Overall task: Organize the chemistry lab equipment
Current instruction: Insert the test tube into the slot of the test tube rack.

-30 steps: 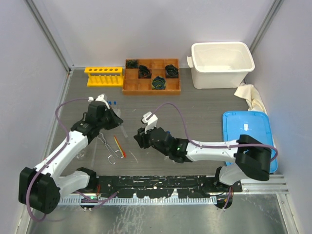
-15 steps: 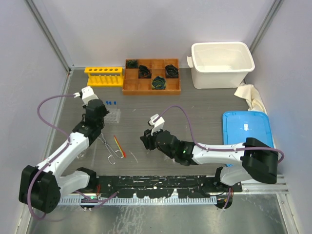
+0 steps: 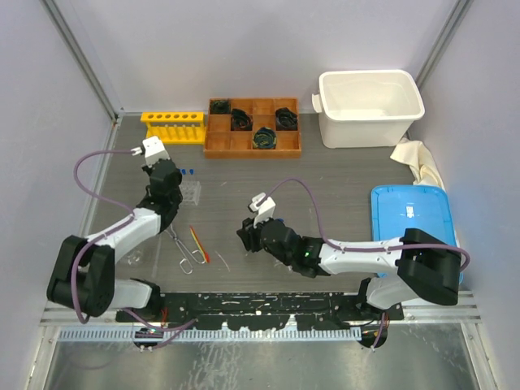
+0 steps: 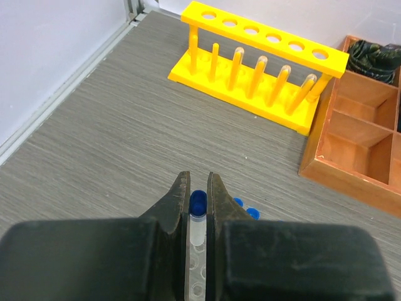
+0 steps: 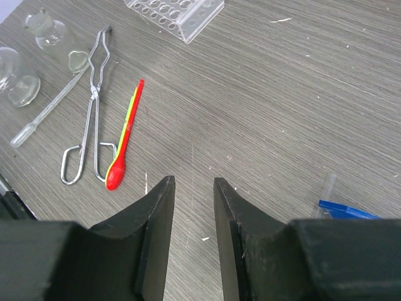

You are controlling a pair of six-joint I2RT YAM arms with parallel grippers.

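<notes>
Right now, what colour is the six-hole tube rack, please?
The six-hole tube rack is yellow, clearest in the left wrist view.

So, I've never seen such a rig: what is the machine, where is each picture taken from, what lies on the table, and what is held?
These are two robot arms bolted at the near edge of a table, each ending in a two-finger gripper. One picture looks down from above; the other two come from cameras on the wrists, showing each arm's own fingers. On it lie a yellow tube rack, a wooden tray, a white tub, metal tongs, a red-orange stick, a dropper and small glass flasks. The left gripper is closed on a blue-capped test tube. The right gripper hangs open, holding nothing.
</notes>
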